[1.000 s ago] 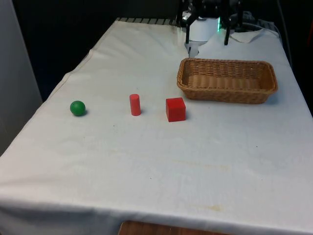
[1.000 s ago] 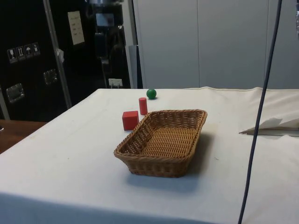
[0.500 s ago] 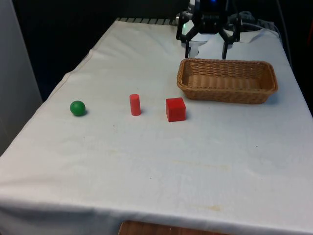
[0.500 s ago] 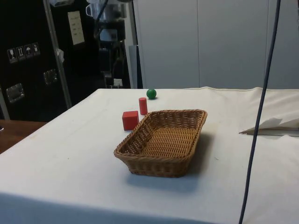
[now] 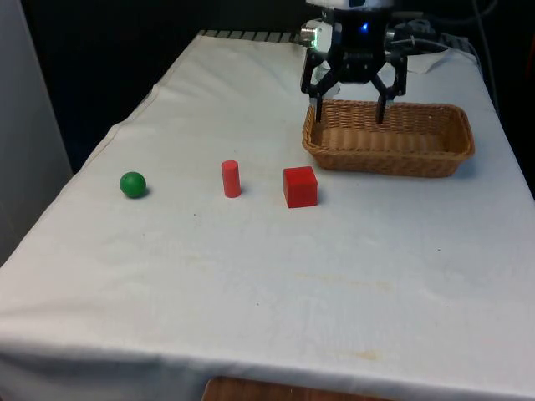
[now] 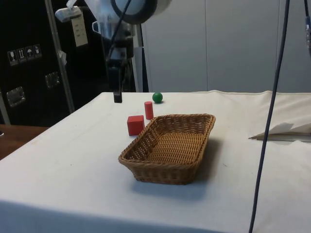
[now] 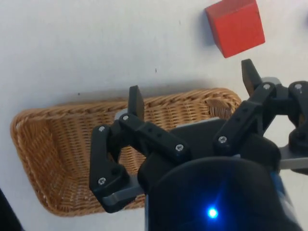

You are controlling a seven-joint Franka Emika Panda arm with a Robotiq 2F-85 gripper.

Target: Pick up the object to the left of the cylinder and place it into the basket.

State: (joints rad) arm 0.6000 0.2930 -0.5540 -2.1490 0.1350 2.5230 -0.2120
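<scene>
Above the wicker basket [image 5: 389, 138] at the table's far end, the black gripper [image 5: 349, 102] hangs with its fingers spread wide, holding nothing. Its target — the green ball [image 5: 132, 184] — rests on the white cloth near the table's side edge, on the front view's left, well apart from the red cylinder [image 5: 231, 179] and, beyond that, the red cube [image 5: 300, 186]. A good approach likely travels high over both red pieces, centres on the ball, descends straight, and closes gently — a ball rolls easily.

one green ball [image 5: 132, 184], one red cylinder [image 5: 231, 179], one red cube [image 5: 300, 186], one wicker basket [image 5: 456, 146]
</scene>
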